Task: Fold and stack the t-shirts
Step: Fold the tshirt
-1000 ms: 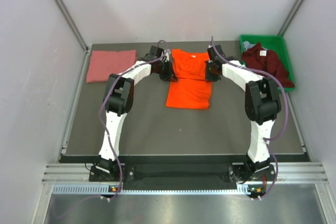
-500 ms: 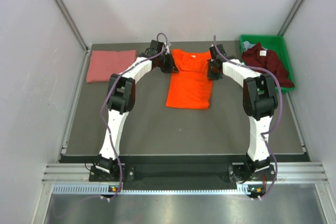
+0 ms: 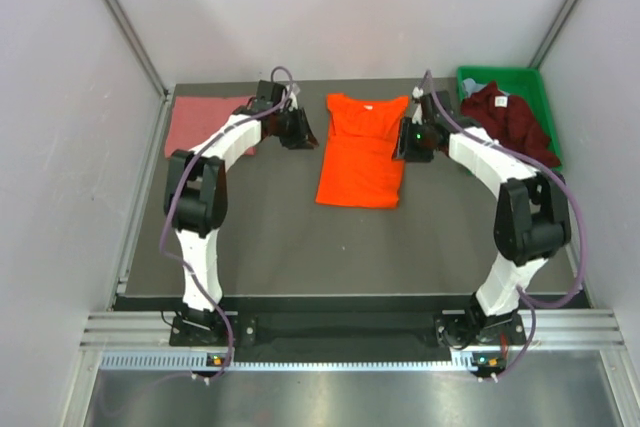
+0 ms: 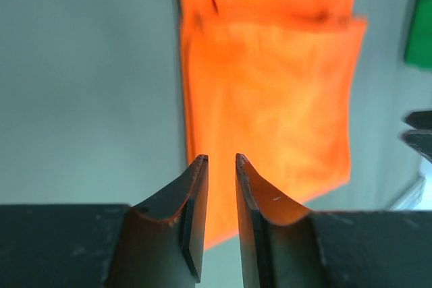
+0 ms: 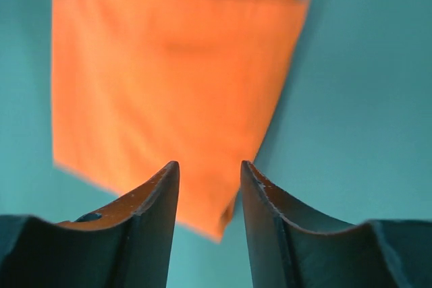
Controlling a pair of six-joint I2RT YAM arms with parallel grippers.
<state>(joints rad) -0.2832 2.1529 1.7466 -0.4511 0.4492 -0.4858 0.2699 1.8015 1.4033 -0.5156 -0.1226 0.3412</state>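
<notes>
Top external view: a folded pink t-shirt (image 3: 205,123) lies at the far left of the table (image 3: 280,237). Next, the left gripper (image 3: 305,135) hovers with its jaws slightly parted and empty. The orange t-shirt (image 3: 362,157) lies folded at far centre. The right gripper (image 3: 401,145) flanks its right edge, released and empty. A maroon t-shirt (image 3: 512,119) drapes over the green bin (image 3: 500,77) at far right.

Open table (image 3: 280,237) around orange t-shirt (image 3: 362,152)

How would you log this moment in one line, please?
orange t-shirt: partly folded, flat | left tool: slightly open, empty, beside it | right tool: open, empty, beside it | pink t-shirt: folded, far left
</notes>
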